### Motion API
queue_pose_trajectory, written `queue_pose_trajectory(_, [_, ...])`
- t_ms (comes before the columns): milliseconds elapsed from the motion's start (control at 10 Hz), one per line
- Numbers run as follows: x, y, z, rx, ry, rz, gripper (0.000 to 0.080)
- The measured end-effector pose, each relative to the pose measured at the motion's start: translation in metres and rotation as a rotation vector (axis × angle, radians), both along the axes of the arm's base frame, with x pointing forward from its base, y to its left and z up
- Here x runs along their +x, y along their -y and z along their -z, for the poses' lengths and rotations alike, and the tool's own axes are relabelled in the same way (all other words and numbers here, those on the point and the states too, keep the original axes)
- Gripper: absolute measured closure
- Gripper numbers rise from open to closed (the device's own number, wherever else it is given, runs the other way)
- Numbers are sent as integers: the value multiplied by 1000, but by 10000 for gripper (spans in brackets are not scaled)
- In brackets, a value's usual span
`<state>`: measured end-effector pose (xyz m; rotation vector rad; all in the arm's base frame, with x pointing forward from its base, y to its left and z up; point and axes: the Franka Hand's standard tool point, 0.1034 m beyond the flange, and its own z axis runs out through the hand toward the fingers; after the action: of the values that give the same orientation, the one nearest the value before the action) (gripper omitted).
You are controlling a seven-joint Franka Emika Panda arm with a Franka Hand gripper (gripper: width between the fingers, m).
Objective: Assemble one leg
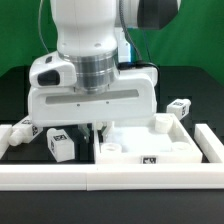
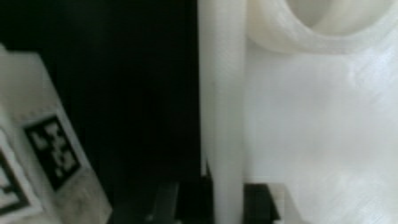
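The large white square panel (image 1: pixel 135 142) lies flat at the middle right. My gripper (image 1: pixel 97 128) is down at its edge on the exterior view's left. In the wrist view my gripper (image 2: pixel 226 198) has one dark finger (image 2: pixel 183 203) on each side of the panel's raised rim (image 2: pixel 222 100), and the jaws look shut on it. One leg (image 1: pixel 60 144), a stubby white tagged block, lies just to the exterior view's left of the gripper and also shows in the wrist view (image 2: pixel 45 150). A round socket (image 2: pixel 320 30) in the panel shows beyond the rim.
Another leg (image 1: pixel 180 106) lies at the far right and one (image 1: pixel 20 131) at the far left. A round socket is at the panel's far right corner. A white fence wall (image 1: pixel 110 176) runs along the front with side walls (image 1: pixel 209 143).
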<state>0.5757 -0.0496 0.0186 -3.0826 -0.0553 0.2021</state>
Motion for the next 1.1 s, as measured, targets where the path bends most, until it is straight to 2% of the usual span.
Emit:
queue_pose_trajectory(300, [8,-10,9,0,-42,33,745])
queue_pose_trajectory(700, [8,-29,9,16,-160,51,745])
queue_pose_trajectory(900, [8,-29,10,-7,-185,70,745])
queue_pose_trajectory(1100, [8,-29,10,-10,-190,71,745])
